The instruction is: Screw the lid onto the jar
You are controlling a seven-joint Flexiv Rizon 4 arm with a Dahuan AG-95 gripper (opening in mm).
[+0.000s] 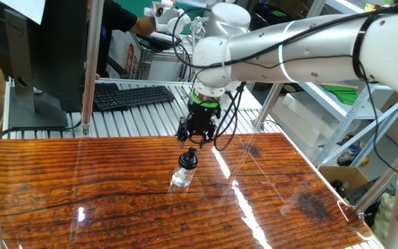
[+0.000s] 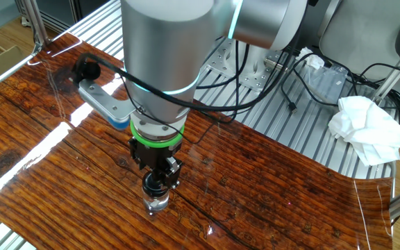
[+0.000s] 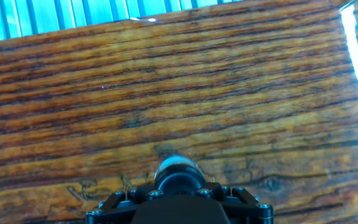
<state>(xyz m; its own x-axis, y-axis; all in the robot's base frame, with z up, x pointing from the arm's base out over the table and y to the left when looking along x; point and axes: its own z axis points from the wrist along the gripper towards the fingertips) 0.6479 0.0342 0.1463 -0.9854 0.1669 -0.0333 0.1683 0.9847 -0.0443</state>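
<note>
The small clear jar point(image 1: 182, 177) stands upright near the middle of the wooden table point(image 1: 81, 187), with the dark lid point(image 1: 190, 157) sitting on its mouth. My gripper point(image 1: 197, 143) hangs straight above them, its fingertips level with the top of the lid. The jaws stand wider than the lid, and I see no pad pressing on it. From the other fixed view the lid point(image 2: 155, 183) and jar point(image 2: 156, 202) sit right under my gripper point(image 2: 160, 173). In the hand view the lid point(image 3: 179, 177) shows as a dark round cap just ahead of the gripper body.
A keyboard point(image 1: 133, 95) and a monitor point(image 1: 40, 48) stand beyond the table's far edge. A crumpled white cloth point(image 2: 367, 128) and cables point(image 2: 283, 76) lie on the metal slats beside the table. A grey bracket with a black knob point(image 2: 92, 80) sticks out behind the arm.
</note>
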